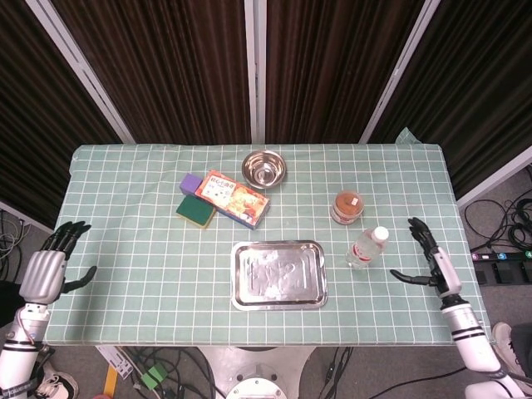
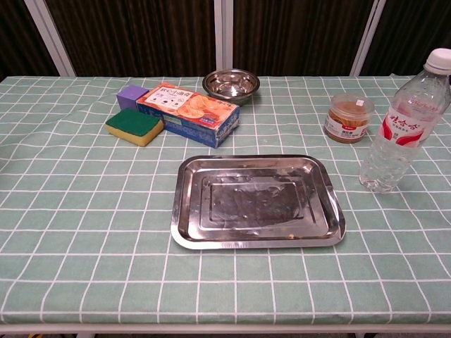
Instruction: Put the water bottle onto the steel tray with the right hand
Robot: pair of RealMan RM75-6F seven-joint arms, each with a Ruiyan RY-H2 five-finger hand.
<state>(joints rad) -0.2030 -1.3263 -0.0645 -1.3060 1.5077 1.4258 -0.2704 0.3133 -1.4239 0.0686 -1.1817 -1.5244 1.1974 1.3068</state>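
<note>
head view
right hand: hanging over the table's right edge at 3 o'clock of the water bottle, apart from it, fingers spread, holding nothing
left hand: sitting off the table's left edge at 9 o'clock of the tray, fingers apart, empty
water bottle: standing upright on the cloth at 3 o'clock of the steel tray, just beside it, not touching
jar: sitting at 12 o'clock of the bottle, near
steel bowl: sitting at 12 o'clock of the tray
snack box: lying at 11 o'clock of the tray with the sponge and purple block touching its left side

chest view
hands: not showing in this view
water bottle: standing at 3 o'clock of the steel tray, white cap on, red label facing camera
tray: sitting bare, nothing on it

step: reaching, by my read; the bottle is not yet grasped
next move: right hand needs to be closing in toward 9 o'clock, wrapping the bottle body around the label, then lifting and carrying it left over the tray rim
risk: bottle is tall and light, a side knock could be tipping it
</note>
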